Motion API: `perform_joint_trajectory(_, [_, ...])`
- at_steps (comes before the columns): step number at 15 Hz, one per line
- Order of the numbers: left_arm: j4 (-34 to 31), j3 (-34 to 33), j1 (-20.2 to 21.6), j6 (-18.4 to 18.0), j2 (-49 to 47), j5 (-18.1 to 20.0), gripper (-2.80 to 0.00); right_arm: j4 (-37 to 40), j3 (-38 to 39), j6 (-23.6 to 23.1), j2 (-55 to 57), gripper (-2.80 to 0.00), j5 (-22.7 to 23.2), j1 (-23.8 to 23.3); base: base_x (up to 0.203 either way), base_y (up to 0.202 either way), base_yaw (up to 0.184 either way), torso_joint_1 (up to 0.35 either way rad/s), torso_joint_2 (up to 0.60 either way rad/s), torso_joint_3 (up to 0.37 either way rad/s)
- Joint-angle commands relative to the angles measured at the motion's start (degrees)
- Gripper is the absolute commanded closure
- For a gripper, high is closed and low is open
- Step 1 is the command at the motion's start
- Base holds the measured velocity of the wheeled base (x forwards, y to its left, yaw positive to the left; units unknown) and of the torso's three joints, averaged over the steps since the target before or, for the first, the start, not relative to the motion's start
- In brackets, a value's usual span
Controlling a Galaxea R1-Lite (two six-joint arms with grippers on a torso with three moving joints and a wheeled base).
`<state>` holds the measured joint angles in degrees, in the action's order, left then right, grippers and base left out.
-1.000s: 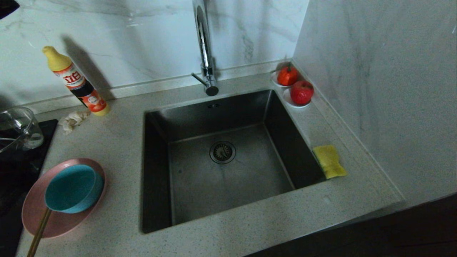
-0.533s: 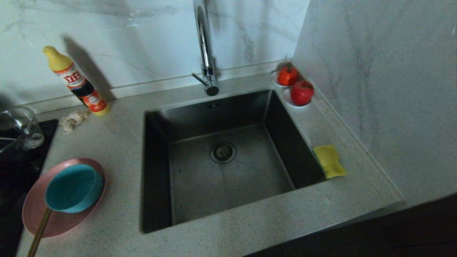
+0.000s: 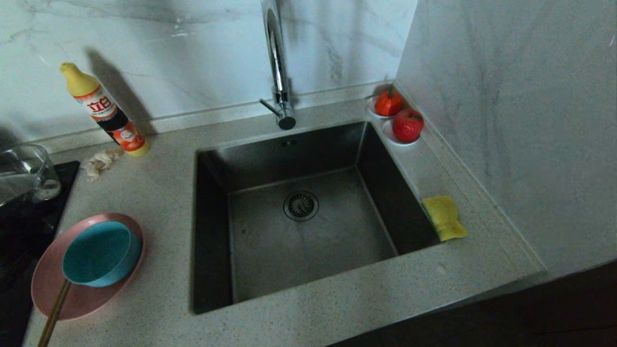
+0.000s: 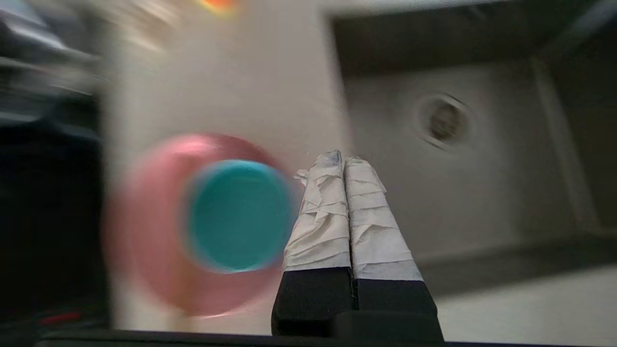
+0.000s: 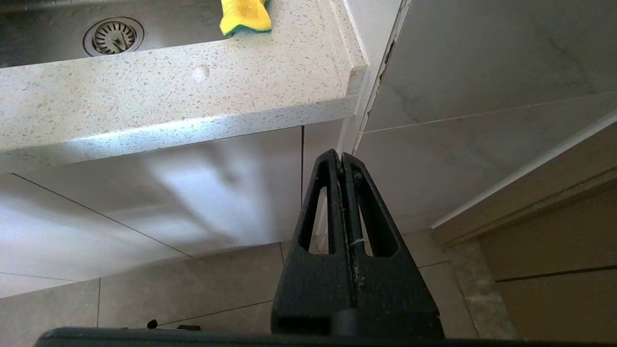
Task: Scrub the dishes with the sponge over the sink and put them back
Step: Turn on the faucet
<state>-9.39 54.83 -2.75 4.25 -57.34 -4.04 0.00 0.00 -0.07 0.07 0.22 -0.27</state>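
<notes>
Left gripper (image 4: 343,161), its taped fingers (image 4: 320,212) pressed together and holding nothing, passed above the counter (image 3: 159,193) between the pink plate (image 3: 50,284) and the sink (image 3: 308,231), seen only through its own wrist camera. Right gripper (image 5: 341,156), likewise closed and empty, sat parked below the counter edge.

Nothing had been picked up: the teal bowl (image 3: 99,253) sat on the plate at the sink's left with the chopsticks (image 3: 53,315) across the plate's near rim, and the sponge (image 3: 444,217) lay on the ledge at the sink's right edge. Judged from this, the work stood at its opening step, the left gripper sweeping past the bowl; the fingers would have to spread before closing on anything.

Against the head view a second earlier, dishes, sponge and the detergent bottle (image 3: 103,111) had not been moved.
</notes>
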Motion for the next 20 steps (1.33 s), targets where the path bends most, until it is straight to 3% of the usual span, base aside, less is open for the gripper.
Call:
perform_joint_trajectory(1, [-0.4,4.4,-1.4,4.4,-13.8,3.3,0.00,0.0,0.0,0.0,0.0,0.00,0.0,0.0,0.000,0.000,0.000,0.000,0.00,0.000])
perform_joint_trajectory(6, [0.4,20.6,-4.5,17.7,-32.2,13.1,0.00,0.0,0.0,0.0,0.0,0.00,0.0,0.0,0.000,0.000,0.000,0.000,0.00,0.000])
perform_joint_trajectory(8, [3.2,24.4,-5.1,21.3,-36.8,15.6,0.00,0.0,0.0,0.0,0.0,0.00,0.0,0.0,0.000,0.000,0.000,0.000,0.00,0.000])
perform_joint_trajectory(11, [8.2,27.4,-5.6,24.4,-43.0,16.1,0.00,0.0,0.0,0.0,0.0,0.00,0.0,0.0,0.000,0.000,0.000,0.000,0.00,0.000])
perform_joint_trajectory(13, [16.2,28.5,-5.6,30.9,-45.8,16.1,0.00,0.0,0.0,0.0,0.0,0.00,0.0,0.0,0.000,0.000,0.000,0.000,0.00,0.000])
perform_joint_trajectory(15, [22.1,30.0,-5.6,33.7,-48.9,16.2,0.00,0.0,0.0,0.0,0.0,0.00,0.0,0.0,0.000,0.000,0.000,0.000,0.00,0.000])
perform_joint_trajectory(18, [23.1,34.4,-5.7,35.0,-51.2,16.5,0.00,0.0,0.0,0.0,0.0,0.00,0.0,0.0,0.000,0.000,0.000,0.000,0.00,0.000])
perform_joint_trajectory(20, [23.2,38.1,-5.7,38.4,-53.5,18.3,0.00,0.0,0.0,0.0,0.0,0.00,0.0,0.0,0.000,0.000,0.000,0.000,0.00,0.000])
